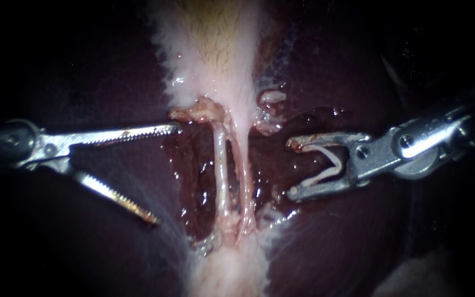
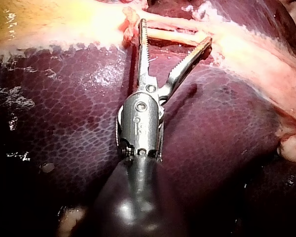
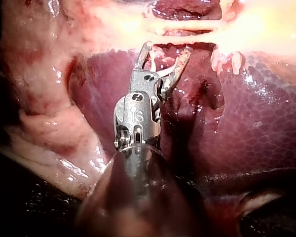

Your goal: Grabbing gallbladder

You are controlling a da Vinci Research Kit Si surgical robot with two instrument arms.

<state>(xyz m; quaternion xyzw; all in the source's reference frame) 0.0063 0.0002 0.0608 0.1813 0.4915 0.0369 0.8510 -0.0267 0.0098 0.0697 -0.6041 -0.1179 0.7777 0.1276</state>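
The liver (image 1: 83,242) is dark maroon and lies on both sides of the endoscope view. Its surface is finely mottled in the left wrist view. A wet, dark red bed (image 1: 193,165) is opened in it. Two pale tubes (image 1: 222,165) run side by side across this bed, with a narrow gap between them. Ragged pink tags (image 1: 202,110) sit at their upper end. A white V-shaped clip (image 1: 325,165) sits between the jaws of the right instrument (image 1: 291,169), with its open end toward the tubes and apart from them.

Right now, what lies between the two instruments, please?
Two pale tubes over dark liver, per the endoscope view; the right instrument holds a clip.
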